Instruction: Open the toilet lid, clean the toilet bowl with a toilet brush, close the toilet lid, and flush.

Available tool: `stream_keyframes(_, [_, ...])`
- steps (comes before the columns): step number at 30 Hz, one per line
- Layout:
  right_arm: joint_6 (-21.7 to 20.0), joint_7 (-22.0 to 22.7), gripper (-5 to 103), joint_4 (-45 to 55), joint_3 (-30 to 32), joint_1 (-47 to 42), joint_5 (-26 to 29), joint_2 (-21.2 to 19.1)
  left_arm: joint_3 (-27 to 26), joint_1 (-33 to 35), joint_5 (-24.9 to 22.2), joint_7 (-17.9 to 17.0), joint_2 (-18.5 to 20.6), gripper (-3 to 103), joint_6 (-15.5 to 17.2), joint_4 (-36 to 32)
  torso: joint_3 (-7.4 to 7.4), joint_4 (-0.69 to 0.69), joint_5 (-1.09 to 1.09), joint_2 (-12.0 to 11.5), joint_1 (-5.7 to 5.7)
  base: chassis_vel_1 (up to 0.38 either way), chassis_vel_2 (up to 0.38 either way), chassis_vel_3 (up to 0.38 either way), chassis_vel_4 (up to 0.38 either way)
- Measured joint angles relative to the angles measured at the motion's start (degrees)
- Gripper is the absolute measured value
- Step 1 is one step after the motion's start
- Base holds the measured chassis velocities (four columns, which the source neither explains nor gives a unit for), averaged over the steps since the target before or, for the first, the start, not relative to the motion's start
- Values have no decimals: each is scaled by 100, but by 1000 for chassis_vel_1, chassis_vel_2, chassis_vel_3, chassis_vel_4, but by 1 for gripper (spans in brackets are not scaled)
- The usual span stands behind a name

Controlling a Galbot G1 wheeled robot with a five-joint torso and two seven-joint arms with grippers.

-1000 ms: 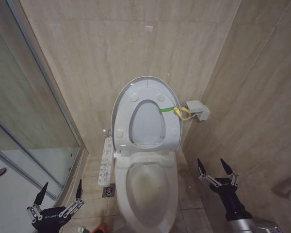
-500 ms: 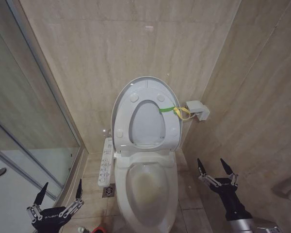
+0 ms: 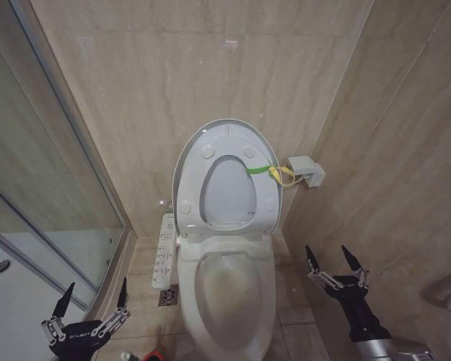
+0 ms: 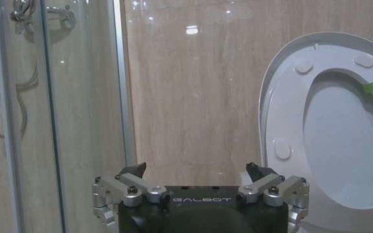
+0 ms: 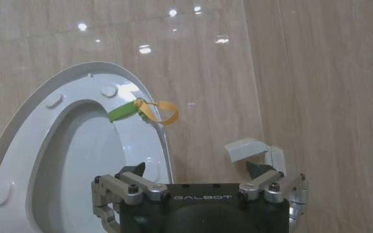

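White ceramic oval toilet bowl (image 3: 227, 297) at centre, faint brown stain inside. Glossy white plastic toilet lid (image 3: 224, 180) upright w/ seat ring against beige wall, green-yellow band (image 3: 269, 171) at its right edge. Left gripper (image 3: 92, 295) spread wide, empty, low beside bowl; right gripper (image 3: 331, 259) likewise opp. side.

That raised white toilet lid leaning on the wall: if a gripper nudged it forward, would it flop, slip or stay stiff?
The toilet lid looks like one rigid moulded shell, so it would probably swing as a whole rather than bend. Its glossy surface hints that fingers might slide on it. Standing nearly upright against the wall, it could drop onto the toilet bowl once pushed past balance.
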Motion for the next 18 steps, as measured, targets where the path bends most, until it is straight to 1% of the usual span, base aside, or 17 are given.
stream_keyframes(18, [0, 0, 100, 0, 0, 0, 0, 0, 0, 0, 0, 0, 0, 100, 0, 0, 5, 0, 0, 9, 5, 0, 0, 0, 0])
